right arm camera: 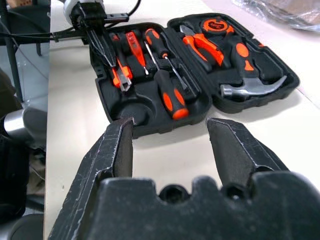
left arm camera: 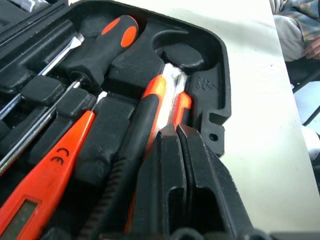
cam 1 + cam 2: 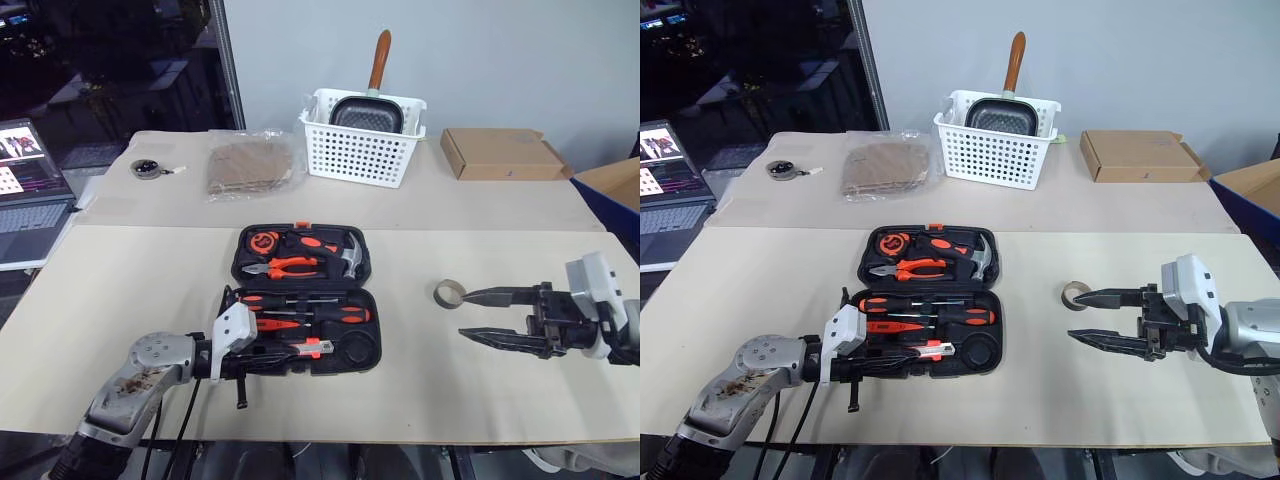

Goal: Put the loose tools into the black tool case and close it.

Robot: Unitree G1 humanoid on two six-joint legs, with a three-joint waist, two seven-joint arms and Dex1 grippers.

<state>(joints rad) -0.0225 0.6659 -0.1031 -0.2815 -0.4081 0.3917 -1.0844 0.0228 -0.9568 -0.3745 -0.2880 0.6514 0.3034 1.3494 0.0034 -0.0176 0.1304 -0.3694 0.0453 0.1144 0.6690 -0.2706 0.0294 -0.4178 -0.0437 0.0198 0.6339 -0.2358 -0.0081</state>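
The left tool (image 3: 285, 352) covers part of the utility knife (image 3: 305, 347) in the black tool case (image 3: 300, 300); the pan (image 3: 366, 112) sits half hidden in the white basket (image 3: 360, 140); the laptop (image 3: 25, 190) and blue box (image 3: 615, 195) are cut off.

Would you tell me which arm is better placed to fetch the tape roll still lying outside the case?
The right. Its open right gripper hovers beside the tape roll, which lies on the table right of the black tool case. The left gripper is shut at the utility knife inside the case.
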